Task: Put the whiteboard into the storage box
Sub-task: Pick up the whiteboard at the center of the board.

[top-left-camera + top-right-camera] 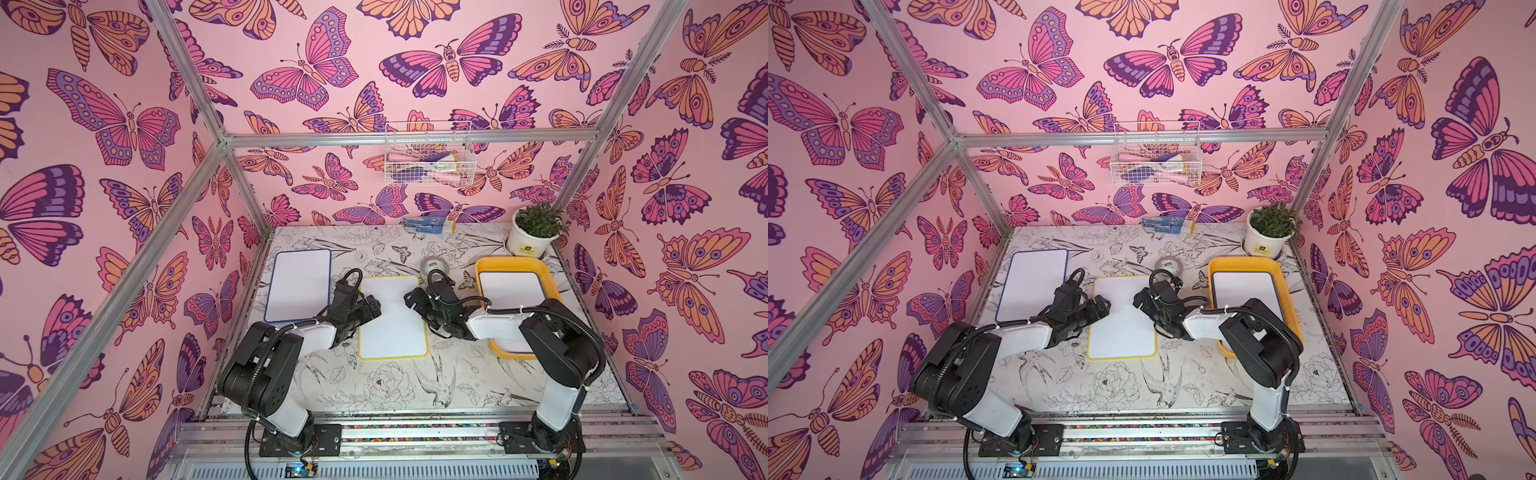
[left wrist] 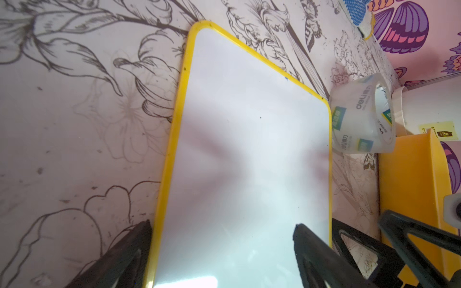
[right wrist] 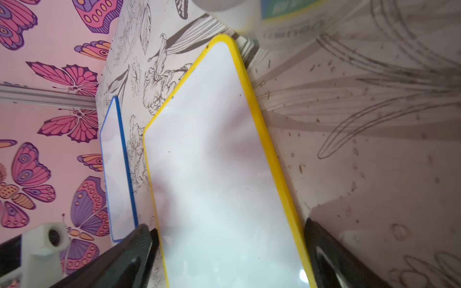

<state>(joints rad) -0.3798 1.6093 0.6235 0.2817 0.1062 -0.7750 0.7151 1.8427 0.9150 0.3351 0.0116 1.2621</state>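
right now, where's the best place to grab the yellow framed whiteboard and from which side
Probably its long side edges, one tool each: left tool from the left, right tool from the right. The yellow-framed whiteboard lies flat and thin on the table, so only the frame offers purchase, and both open tools flank those edges.

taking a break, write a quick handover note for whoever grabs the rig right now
Left gripper: open over the yellow board's left edge, holding nothing.
Right gripper: open at its right edge, holding nothing.
Things: yellow board flat mid-table; blue board flat at the far left; third board lies in the box.
Done: one board boxed.
Left: yellow board, then blue board.
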